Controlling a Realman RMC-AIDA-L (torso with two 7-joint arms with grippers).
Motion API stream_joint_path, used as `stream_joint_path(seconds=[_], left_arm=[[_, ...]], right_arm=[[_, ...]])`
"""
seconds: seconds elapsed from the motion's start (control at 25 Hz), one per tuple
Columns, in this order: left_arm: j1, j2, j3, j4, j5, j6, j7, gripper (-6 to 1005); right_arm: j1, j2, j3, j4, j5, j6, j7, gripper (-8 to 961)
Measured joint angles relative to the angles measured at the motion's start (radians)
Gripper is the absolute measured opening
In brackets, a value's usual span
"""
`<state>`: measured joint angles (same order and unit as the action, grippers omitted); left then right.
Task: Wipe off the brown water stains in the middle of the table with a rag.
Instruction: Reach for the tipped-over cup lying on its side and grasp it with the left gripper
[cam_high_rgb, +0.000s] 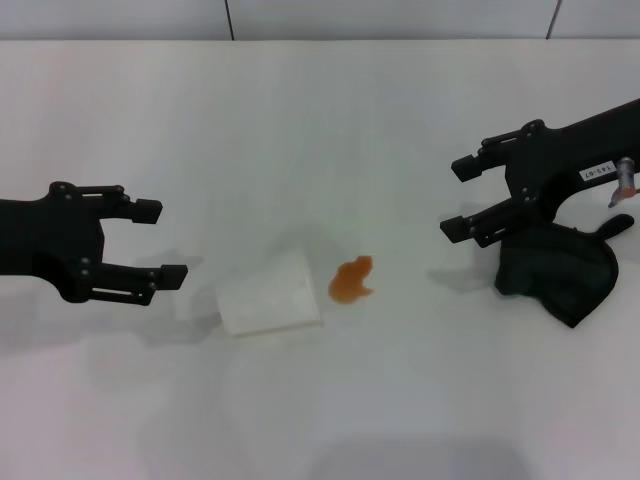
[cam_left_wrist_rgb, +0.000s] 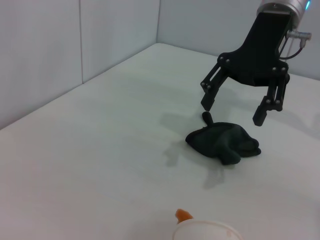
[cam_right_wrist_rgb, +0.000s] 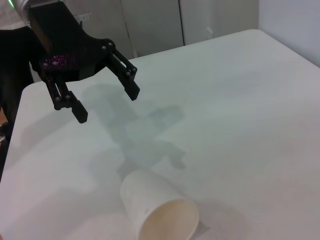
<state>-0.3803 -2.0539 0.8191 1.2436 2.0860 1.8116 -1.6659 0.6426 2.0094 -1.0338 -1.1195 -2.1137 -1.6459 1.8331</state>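
The brown water stains (cam_high_rgb: 352, 280) form one small orange-brown blot near the middle of the white table (cam_high_rgb: 420, 400); in the left wrist view only a tip of the stain (cam_left_wrist_rgb: 183, 215) shows. The rag (cam_high_rgb: 560, 275), a dark lumpy cloth, lies at the right. My right gripper (cam_high_rgb: 457, 198) hangs open just above the rag (cam_left_wrist_rgb: 222, 142) without touching it, as the left wrist view of that gripper (cam_left_wrist_rgb: 232, 112) shows. At the left, above the table, my left gripper (cam_high_rgb: 165, 242) is open and holds nothing; the right wrist view shows it (cam_right_wrist_rgb: 107, 105) too.
A white paper cup (cam_high_rgb: 270, 293) lies on its side just left of the stain, between the stain and the left gripper. The cup's mouth (cam_right_wrist_rgb: 169, 220) faces the right wrist camera. A pale wall runs behind the table's far edge.
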Motion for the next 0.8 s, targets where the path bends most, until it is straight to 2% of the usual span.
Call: stream_joint_path(seconds=[0.64, 0.8], left_arm=[[-0.001, 0.001, 0.004, -0.004, 0.008, 0.002, -0.008, 864], [-0.019, 0.011, 0.009, 0.016, 0.017, 0.014, -0.043, 865]], right_arm=[[0.002, 0.0, 0.0, -0.002, 0.0, 0.001, -0.01, 857], [0.001, 0.0, 0.0, -0.002, 0.0, 0.002, -0.015, 857]])
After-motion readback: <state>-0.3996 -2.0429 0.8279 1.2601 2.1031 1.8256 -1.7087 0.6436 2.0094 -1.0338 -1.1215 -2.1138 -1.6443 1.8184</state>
